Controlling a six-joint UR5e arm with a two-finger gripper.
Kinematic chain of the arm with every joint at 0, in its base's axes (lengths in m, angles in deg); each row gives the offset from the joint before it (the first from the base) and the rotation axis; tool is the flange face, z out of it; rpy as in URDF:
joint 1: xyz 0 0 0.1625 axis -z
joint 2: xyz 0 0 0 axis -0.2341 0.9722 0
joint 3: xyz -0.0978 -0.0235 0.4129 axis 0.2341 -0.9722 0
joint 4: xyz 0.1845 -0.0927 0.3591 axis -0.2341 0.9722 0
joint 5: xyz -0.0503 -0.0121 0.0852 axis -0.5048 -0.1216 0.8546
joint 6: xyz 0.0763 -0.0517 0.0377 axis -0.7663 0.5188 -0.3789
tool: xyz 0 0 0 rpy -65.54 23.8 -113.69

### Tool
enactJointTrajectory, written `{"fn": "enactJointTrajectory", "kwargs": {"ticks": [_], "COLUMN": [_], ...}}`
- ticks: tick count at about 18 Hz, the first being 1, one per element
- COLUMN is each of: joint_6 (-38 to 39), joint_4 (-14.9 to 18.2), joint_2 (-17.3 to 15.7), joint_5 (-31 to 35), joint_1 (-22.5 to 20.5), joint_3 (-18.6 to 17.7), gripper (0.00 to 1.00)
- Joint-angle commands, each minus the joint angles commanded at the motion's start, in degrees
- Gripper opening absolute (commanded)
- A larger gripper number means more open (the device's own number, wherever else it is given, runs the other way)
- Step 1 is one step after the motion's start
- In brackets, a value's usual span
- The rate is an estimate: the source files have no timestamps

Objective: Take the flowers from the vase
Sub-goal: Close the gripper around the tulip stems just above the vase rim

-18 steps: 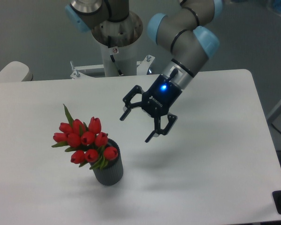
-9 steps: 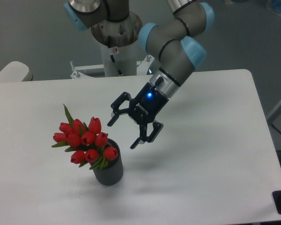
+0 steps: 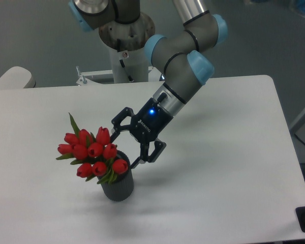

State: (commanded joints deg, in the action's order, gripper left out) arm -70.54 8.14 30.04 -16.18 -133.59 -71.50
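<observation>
- Since the earlier frames the arm (image 3: 180, 66) has swung down and to the left across the worktop (image 3: 229, 152), bringing the jaws from well apart from the bunch to just beside it.
- Its jaws (image 3: 123, 146) stand apart, nothing between them; one black finger (image 3: 119, 120) reaches toward the topmost bud, the other (image 3: 148, 153) hangs close to the vase rim on the right.
- From this angle I cannot tell whether either fingertip touches a bud or the rim; they look just short of contact.
- The flowers (image 3: 94, 153) sit in the vase (image 3: 118, 186), left and slightly below the open jaws, near the front left part of the worktop.
- Flowers: a tight cluster of smooth, rounded red buds, glossy like plastic, with green stems tucked beneath and one long pointed green leaf (image 3: 73, 124) sticking up at the back left.
- The bunch leans leftward over the rim, so most buds overhang the vase on that side.
- Vase: small, dark grey, cylindrical, with fine vertical ribs down its wall and a thick round rim; it stands upright and is shorter than the bunch.
- Worktop: flat, matt white, with rounded corners; soft shadows of vase and arm fall on it.
- Arm: grey tubes with pale blue joint caps; a blue light (image 3: 152, 113) glows on the black wrist body.
</observation>
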Motion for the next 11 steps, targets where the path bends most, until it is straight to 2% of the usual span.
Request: {"fn": "enactJointTrajectory", "kwargs": {"ticks": [11], "joint_6": [1.67], "joint_4": [0.00], "joint_2": [0.97], "joint_5": [-0.18], "joint_1": [2.02], "joint_3": [0.79], "gripper": [1.00]}}
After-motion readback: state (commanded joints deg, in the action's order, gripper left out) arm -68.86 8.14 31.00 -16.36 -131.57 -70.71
